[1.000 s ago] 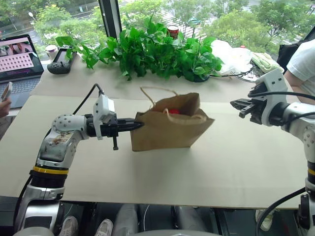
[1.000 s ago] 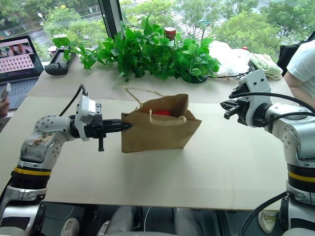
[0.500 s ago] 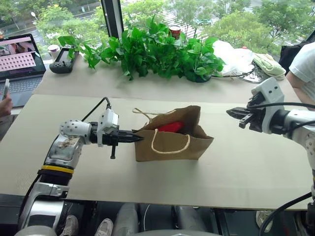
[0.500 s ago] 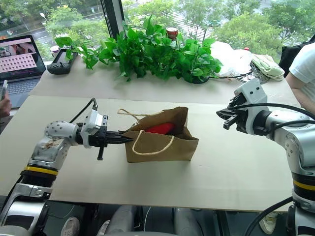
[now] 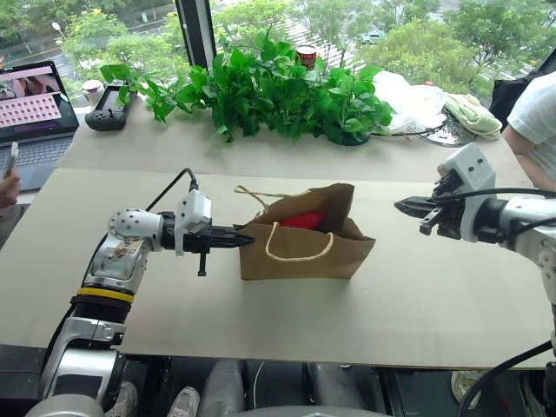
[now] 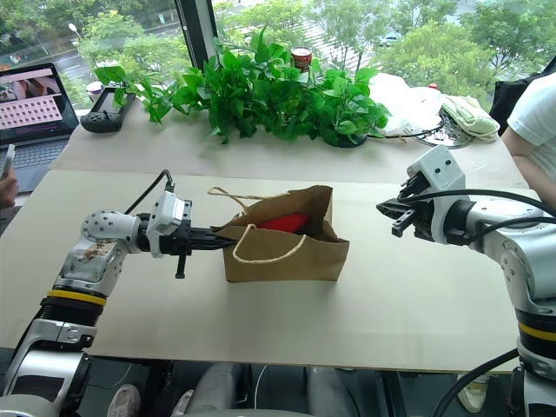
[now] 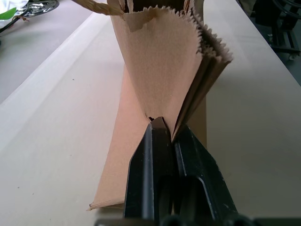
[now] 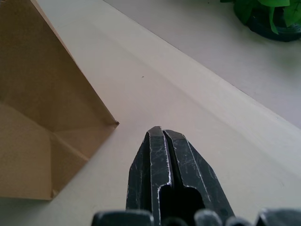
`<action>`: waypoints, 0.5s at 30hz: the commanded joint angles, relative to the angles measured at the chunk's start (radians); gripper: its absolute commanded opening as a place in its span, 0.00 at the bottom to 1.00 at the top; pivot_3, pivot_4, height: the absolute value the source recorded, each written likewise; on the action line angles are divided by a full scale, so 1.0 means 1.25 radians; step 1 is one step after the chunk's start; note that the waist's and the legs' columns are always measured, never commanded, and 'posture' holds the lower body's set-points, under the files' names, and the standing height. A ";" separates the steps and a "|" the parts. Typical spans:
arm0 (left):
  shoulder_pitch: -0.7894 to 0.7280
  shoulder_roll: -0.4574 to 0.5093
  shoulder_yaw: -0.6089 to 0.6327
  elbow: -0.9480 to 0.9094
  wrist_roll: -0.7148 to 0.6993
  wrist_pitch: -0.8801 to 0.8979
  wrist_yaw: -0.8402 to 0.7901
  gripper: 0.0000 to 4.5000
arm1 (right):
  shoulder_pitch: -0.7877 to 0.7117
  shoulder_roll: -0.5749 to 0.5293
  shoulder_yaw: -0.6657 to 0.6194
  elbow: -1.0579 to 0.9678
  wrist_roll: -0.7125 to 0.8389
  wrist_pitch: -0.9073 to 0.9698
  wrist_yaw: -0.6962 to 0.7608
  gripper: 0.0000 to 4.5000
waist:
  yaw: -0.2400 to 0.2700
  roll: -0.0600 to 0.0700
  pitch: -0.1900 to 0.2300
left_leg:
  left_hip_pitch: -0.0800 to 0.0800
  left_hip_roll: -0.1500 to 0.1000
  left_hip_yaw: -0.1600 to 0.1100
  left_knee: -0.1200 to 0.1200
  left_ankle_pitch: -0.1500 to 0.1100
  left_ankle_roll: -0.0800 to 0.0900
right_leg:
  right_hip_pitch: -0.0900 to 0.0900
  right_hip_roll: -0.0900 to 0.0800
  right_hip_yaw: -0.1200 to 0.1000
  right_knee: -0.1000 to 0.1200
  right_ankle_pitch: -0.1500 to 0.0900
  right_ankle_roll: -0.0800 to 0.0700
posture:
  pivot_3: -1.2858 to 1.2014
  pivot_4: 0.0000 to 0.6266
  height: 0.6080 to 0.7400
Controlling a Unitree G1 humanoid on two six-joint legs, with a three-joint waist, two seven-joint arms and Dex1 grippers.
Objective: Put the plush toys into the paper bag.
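- The wide beige desk (image 5: 417, 295) carries everything.
- A row of leafy green plants (image 5: 278, 87) stands along the far side of the desk, by the window.
- The plain brown kraft paper bag (image 5: 300, 256) with thin twine loop handles stands upright near the middle of the desk, its mouth open.
- The red chili-shaped plush toy (image 5: 302, 220) lies inside the bag, showing through the mouth (the light green one cannot be made out).
- The left end effector (image 7: 164, 129) reaches in level at the bag's side edge; its black fingers (image 7: 146, 160) stand almost together, pinching the folded paper edge between their tips.
- The right end effector (image 8: 161, 133) hangs above the desk, well apart from the bag's other side, fingers pressed together and holding nothing.
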 commanded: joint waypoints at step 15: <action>-0.017 0.184 0.136 -0.253 -0.208 0.459 0.033 0.94 | 0.009 -0.040 -0.003 -0.006 -0.007 -0.067 0.047 0.00 | -0.002 0.000 0.000 | 0.000 0.000 -0.001 0.000 0.000 0.000 | -0.001 0.000 0.000 0.000 0.000 0.000 | 0.52 0.24 1.00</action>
